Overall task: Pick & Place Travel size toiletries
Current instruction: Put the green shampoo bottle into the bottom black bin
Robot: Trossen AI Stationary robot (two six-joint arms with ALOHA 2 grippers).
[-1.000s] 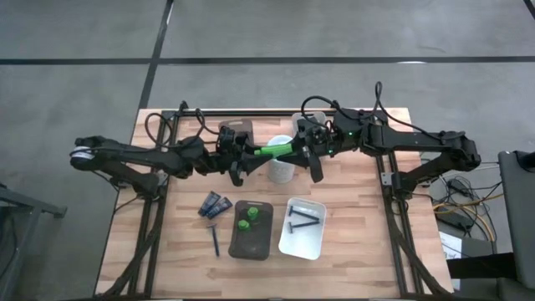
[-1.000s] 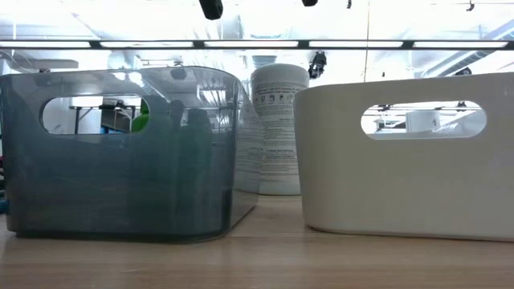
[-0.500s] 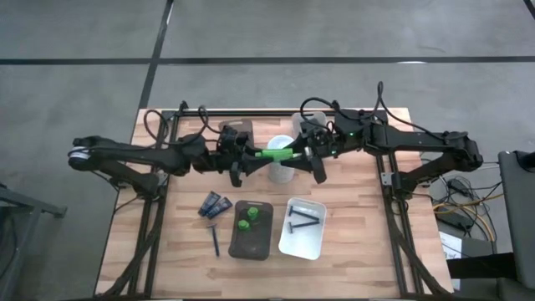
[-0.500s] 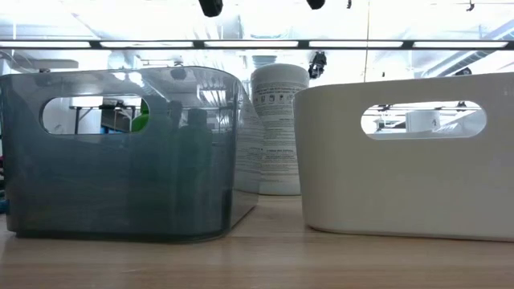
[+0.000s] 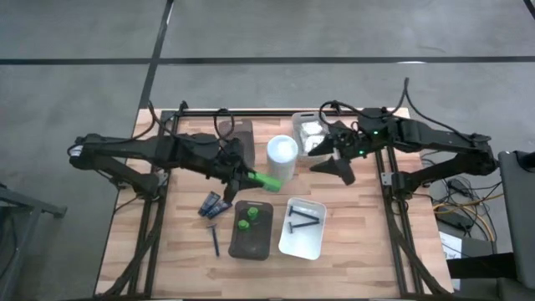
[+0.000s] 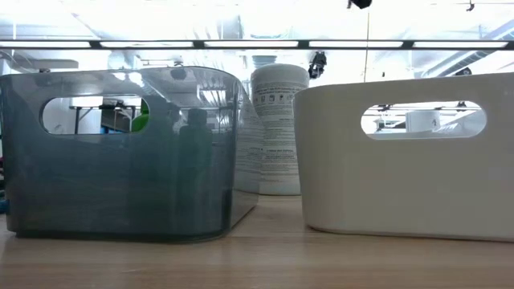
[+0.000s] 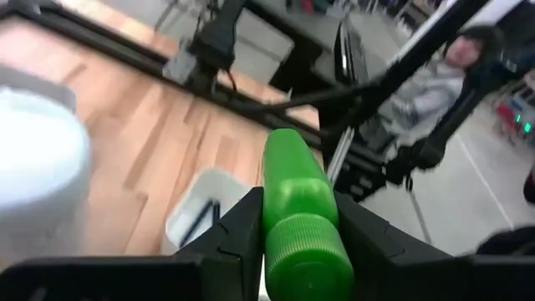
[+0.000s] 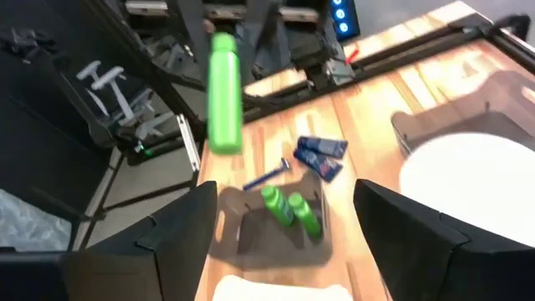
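My left gripper is shut on a bright green bottle, held above the table just beyond the far end of the grey tray. That tray holds two more green bottles. My right gripper stands open and empty to the right of the tall white cylinder. Two navy tubes and a dark razor lie on the table left of the grey tray. The white tray holds dark slim items. My left gripper pinches the green bottle between its two fingers, at the shoulder just past the cap. The fingers lie along the bottle, whose body sticks out beyond their tips. It comes from the table's left. The bottle is lifted clear and roughly level.
A clear tray with white packets stands at the far side, behind my right gripper. A dark tray sits at the far left of the cylinder. In the low view the grey tray and white tray fill the front.
My right gripper has opened, let go of the green bottle and drawn back toward the table's right edge. My left gripper has carried the bottle toward the near edge, from beside the cylinder's top to above the grey tray's far end, turning it about.
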